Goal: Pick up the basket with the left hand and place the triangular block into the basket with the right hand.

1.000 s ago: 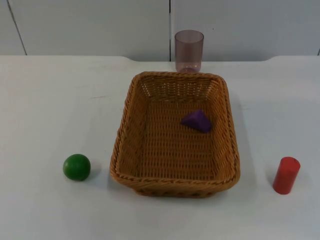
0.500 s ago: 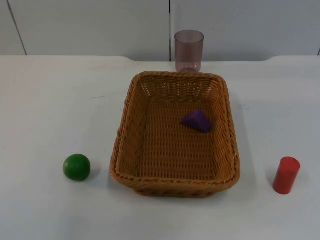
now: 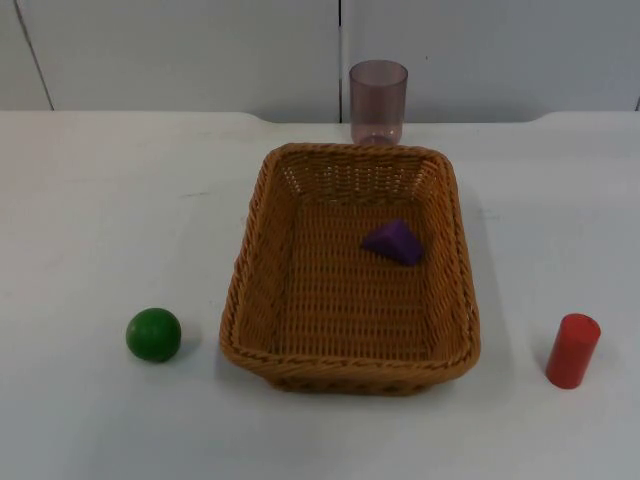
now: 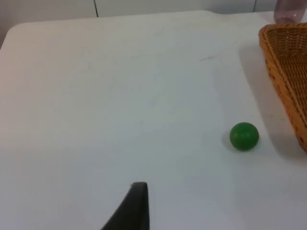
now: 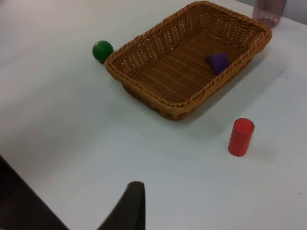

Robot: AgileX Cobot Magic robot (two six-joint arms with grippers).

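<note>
Wicker basket [image 3: 350, 360] lies on white table [image 3: 100, 200], long axis toward partition wall; purple triangular block [image 3: 394, 241] inside, right of centre. Left gripper [image 4: 132, 211] and right gripper [image 5: 127, 208] wait above the table; whether their fingers are apart cannot be told.

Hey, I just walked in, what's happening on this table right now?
Nothing is being handled at this moment. The wicker basket sits on the white table with the purple triangular block already lying inside it. A green ball rests on the table to the basket's left, a red cylinder stands to its right, and a translucent purple cup stands behind it. Both arms wait back from the objects, neither holding anything.
</note>
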